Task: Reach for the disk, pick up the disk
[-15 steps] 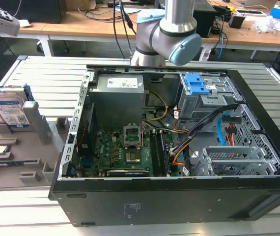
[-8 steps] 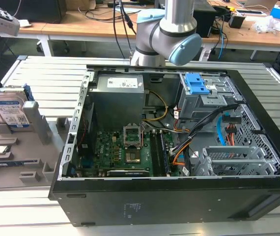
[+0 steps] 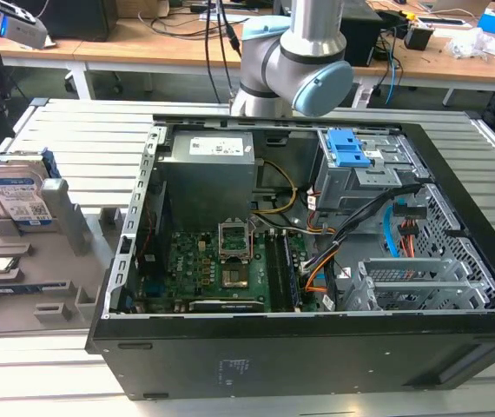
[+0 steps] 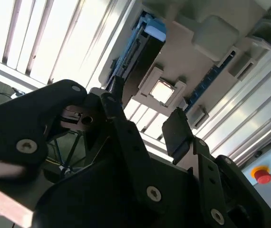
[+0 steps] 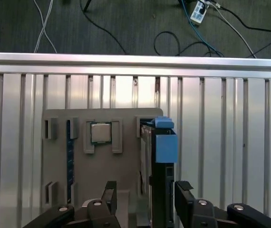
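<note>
The disk [image 3: 17, 195] stands on edge in a slot of a grey holder [image 3: 65, 261] at the exterior view's left, its blue-and-white label facing out. In the first wrist view the disk [image 5: 161, 156] appears edge-on with a blue rail on top. My gripper [image 5: 146, 195] is open and hovers above it. One fingertip [image 5: 109, 195] is over the holder, the other fingertip [image 5: 183, 192] is just beyond the disk, and neither touches it. In the second wrist view the gripper [image 4: 147, 118] is open, with the disk [image 4: 140, 42] some way off.
A processor chip [image 5: 100, 132] lies in a pocket of the holder beside the disk. The open computer case [image 3: 456, 226] takes up the middle of the slatted metal table [image 3: 82, 130], with a grey power-supply box [image 3: 208, 165] and a blue latch [image 3: 350, 148] inside. Cables lie on the floor [image 5: 126, 28].
</note>
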You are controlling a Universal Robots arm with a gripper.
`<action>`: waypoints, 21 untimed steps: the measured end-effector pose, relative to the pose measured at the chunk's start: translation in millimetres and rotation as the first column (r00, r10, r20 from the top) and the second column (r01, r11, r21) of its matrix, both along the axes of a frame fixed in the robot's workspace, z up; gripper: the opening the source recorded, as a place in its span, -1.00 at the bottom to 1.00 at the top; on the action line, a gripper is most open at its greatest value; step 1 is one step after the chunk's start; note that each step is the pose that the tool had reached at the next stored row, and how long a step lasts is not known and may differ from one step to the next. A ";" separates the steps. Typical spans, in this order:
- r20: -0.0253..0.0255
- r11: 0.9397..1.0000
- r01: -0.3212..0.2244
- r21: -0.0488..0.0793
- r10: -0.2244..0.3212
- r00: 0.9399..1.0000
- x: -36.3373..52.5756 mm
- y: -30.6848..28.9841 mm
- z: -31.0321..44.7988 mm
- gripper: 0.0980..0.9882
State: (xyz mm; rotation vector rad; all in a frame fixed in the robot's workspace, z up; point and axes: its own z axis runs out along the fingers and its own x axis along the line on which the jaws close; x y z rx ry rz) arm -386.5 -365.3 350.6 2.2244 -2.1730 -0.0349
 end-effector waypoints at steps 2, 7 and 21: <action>0.000 1.000 0.000 0.000 0.000 1.000 -0.2 5.6 0.0 0.13; 0.000 1.000 0.000 0.000 0.000 1.000 -10.1 9.0 -0.7 0.13; 0.000 1.000 0.000 0.000 0.000 1.000 -11.0 18.6 -8.6 0.13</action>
